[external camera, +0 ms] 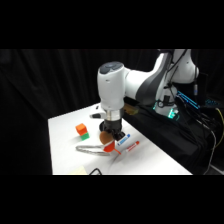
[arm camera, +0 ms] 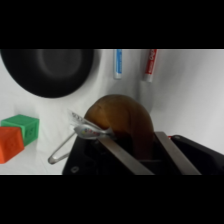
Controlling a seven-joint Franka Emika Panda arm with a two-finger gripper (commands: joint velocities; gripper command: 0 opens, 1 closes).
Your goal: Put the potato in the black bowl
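Jaws (arm camera: 134, 150): your two fingers are clenched on the potato.
Potato (arm camera: 120, 117): brown, rounded, glossy.
Black bowl (arm camera: 50, 70): beyond it, holding nothing.

gripper (external camera: 111, 136) over potato (external camera: 105, 137), white table (external camera: 65, 125)

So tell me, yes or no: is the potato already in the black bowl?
No: the potato sits between the jaws, outside the empty black bowl.

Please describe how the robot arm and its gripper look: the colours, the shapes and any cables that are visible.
The arm has rounded white shells with dark grey joints. Its base at the upper right carries a teal light, and thin cables run beside it. The gripper is black below the white wrist; in the wrist view its black linkage ends in two flat, pale metal fingers.
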